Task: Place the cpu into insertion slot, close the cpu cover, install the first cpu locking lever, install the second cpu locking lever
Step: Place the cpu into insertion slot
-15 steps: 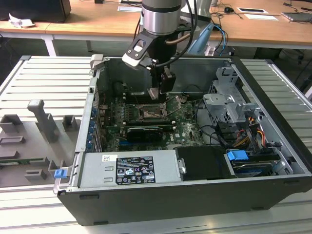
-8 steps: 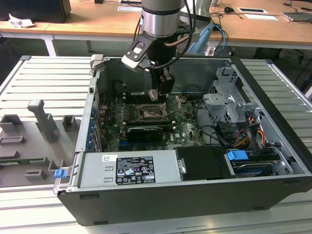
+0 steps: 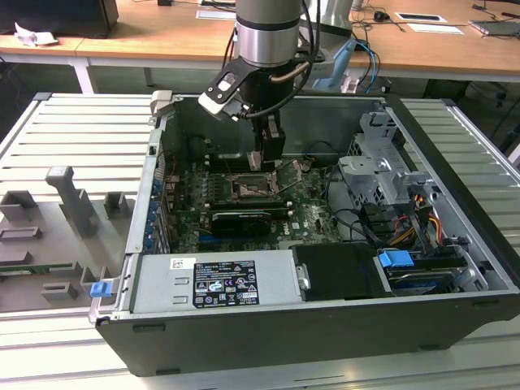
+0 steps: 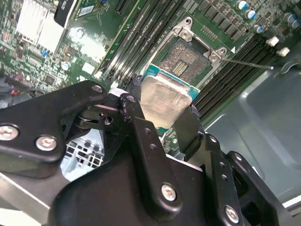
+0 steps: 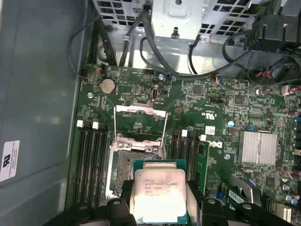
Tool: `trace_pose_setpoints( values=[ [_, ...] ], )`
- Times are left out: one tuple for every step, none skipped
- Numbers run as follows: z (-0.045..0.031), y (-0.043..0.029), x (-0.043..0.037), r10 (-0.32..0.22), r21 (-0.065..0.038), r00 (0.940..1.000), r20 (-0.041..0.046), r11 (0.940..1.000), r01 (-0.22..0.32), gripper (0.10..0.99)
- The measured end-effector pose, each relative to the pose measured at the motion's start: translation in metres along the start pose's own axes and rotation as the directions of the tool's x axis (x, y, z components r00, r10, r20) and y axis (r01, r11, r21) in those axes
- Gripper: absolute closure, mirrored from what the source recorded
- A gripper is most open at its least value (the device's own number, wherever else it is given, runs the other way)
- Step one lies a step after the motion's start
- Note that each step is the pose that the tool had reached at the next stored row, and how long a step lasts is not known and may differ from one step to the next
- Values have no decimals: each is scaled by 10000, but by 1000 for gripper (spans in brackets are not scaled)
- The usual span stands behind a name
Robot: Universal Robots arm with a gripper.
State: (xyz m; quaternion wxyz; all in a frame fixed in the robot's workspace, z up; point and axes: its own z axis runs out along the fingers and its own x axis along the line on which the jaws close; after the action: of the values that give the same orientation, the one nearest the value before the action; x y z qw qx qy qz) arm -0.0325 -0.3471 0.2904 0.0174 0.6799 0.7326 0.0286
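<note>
Little can be read: faint print on the cpu (image 5: 159,195) is partly legible and the power-supply label (image 3: 213,283) is illegible.

One cpu (image 5: 159,188) out there, just the one, held near the insertion slot (image 5: 126,165), and that's a single slot too. One cpu cover (image 5: 141,110), hinged at the slot's far edge. Two banks of memory slots (image 5: 90,165) flank the slot, one bank per side. One coin battery (image 5: 108,85) and one finned heatsink (image 5: 257,147), both well away from the slot.
</note>
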Motion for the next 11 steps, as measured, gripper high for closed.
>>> trace_pose_setpoints(
  values=[
    [8, -1, 0, 162, -2, 9999, 10, 9999, -162, 557],
    [12, -1, 0, 229, -4, 9997, 14, 9997, -229, 557],
    [17, -1, 0, 303, -5, 9995, 20, 9995, -303, 557],
    [22, -2, 0, 354, -6, 9994, 22, 9994, -354, 557],
    [29, -2, 0, 457, -7, 9990, 29, 9990, -457, 557],
    [32, -2, 1, 519, -7, 9986, 35, 9987, -519, 557],
    [38, -3, 3, 569, -9, 9984, 37, 9984, -569, 557],
    [44, -3, 2, 612, -10, 9981, 39, 9981, -612, 557],
    [53, -3, 2, 698, -11, 9975, 45, 9976, -698, 557],
    [62, -12, 3, 837, -13, 9965, 55, 9965, -837, 557],
    [70, -14, 3, 957, -16, 9954, 62, 9954, -956, 557]
  ],
)
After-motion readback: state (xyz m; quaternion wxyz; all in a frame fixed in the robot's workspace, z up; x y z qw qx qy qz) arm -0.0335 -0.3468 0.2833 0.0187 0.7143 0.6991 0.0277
